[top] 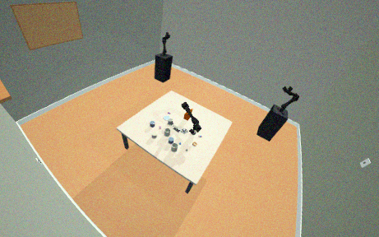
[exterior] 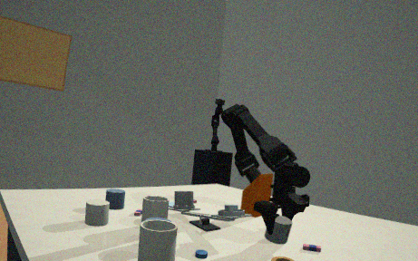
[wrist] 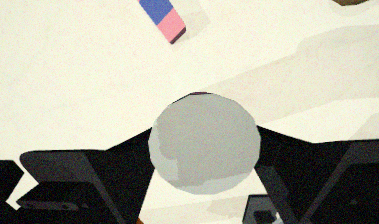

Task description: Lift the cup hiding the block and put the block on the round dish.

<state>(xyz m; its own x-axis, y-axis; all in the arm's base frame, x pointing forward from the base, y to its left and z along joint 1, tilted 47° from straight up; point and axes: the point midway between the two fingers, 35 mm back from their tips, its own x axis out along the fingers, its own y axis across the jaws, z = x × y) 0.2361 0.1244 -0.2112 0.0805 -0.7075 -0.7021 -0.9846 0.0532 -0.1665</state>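
Although the black fingers mask part of its side, the grey cup [top: 193, 132] [exterior: 281, 230] [wrist: 205, 145] is clamped in the pincer [top: 194, 131] [exterior: 277, 224] [wrist: 199, 124], closed end up, low over the bench [top: 151, 140] [exterior: 362, 231] [wrist: 65, 75]. Its underside is hidden, so whether it touches the surface I cannot tell. Nearby stands the balance [exterior: 211, 216], its beam tilted; the other cup [top: 170, 122] [exterior: 183, 199] is on the far end, its foot hard to make out. At the end nearer the arm, a small blue-grey block [exterior: 231, 207] sits uncovered, blurred into the pan beneath it. A pale blue patch [top: 166, 118] by the other cup may be the dish, mostly hidden in the exterior view; I see no block on it. Of the open-topped grey containers, the near one [top: 174, 147] [exterior: 158, 242] loses its base to the frame edge, and the one behind [top: 167, 132] [exterior: 155, 208] is partly covered by it; neither shows its contents. An orange ring [top: 194, 144] [exterior: 282, 259] is cropped to a sliver in the exterior view, while the wrist view cuts off a blue-and-pink piece [top: 200, 136] [exterior: 312, 247] [wrist: 165, 15].
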